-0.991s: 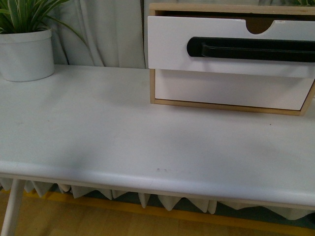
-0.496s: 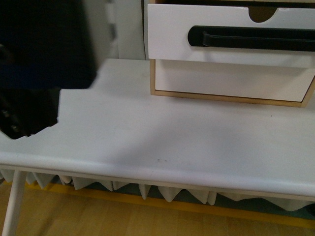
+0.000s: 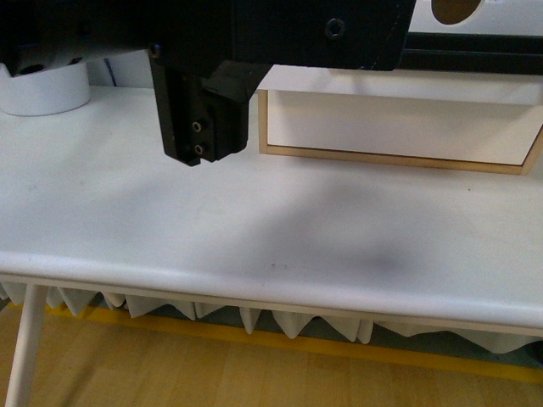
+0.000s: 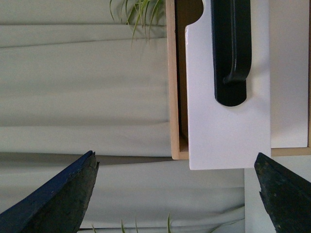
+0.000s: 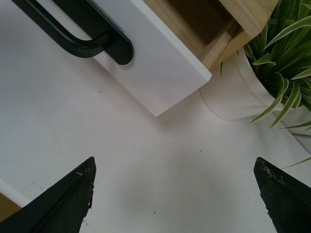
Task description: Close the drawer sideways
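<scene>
The drawer [image 4: 228, 131] has a white front, a long black bar handle [image 4: 232, 48] and a half-round notch [image 4: 194, 12]. It stands pulled out of its light-wood box [image 4: 171, 97]. My left gripper [image 4: 175, 155] is open, with the drawer's end corner ahead between its fingers and nothing touching. My right gripper [image 5: 175, 159] is open over bare table, short of the drawer's [image 5: 155, 73] other end and handle [image 5: 82, 39]. In the front view a black arm [image 3: 199, 110] hides the upper left part of the drawer [image 3: 509, 21].
Under the drawer sits a plain white drawer front [image 3: 390, 127] in the same wood frame [image 3: 390, 158]. A white plant pot [image 3: 42, 93] stands at the table's back left, another pot [image 5: 233, 92] beside the box. Pale curtain [image 4: 82, 87] hangs behind. The table's front edge [image 3: 271, 297] is near.
A black arm has swung in from the left and now crosses the top of the front view, covering the upper left part of the drawer. The view has tilted down slightly.
</scene>
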`<state>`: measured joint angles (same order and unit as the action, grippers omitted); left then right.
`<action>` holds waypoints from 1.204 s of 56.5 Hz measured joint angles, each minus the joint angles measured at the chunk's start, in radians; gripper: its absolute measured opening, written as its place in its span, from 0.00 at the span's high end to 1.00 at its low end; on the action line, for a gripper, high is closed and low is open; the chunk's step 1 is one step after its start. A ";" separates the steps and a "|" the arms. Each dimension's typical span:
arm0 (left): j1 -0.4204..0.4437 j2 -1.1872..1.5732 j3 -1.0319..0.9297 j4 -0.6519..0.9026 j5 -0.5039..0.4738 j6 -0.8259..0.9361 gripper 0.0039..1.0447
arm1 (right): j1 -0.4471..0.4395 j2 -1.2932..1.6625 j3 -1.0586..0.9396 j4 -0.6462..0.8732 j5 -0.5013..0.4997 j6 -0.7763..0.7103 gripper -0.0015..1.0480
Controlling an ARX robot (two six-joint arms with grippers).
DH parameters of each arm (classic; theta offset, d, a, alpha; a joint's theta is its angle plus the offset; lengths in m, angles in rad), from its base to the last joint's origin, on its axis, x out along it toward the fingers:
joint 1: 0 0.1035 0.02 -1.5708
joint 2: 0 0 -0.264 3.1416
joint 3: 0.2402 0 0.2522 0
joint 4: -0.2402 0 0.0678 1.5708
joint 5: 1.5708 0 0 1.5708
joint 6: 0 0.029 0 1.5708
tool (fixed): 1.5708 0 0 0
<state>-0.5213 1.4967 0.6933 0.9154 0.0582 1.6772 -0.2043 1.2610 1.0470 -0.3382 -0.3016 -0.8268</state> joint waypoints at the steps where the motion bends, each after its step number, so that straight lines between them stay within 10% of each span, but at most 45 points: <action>1: 0.000 0.011 0.010 0.000 0.000 0.000 0.06 | 0.000 0.004 0.003 0.000 0.001 0.000 0.09; 68: 0.039 0.386 0.475 -0.078 0.036 0.005 0.06 | 0.111 0.337 0.267 0.115 0.108 0.013 0.09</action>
<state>-0.4820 1.8828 1.1687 0.8375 0.0940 1.6821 -0.0929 1.5978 1.3144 -0.2234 -0.1940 -0.8143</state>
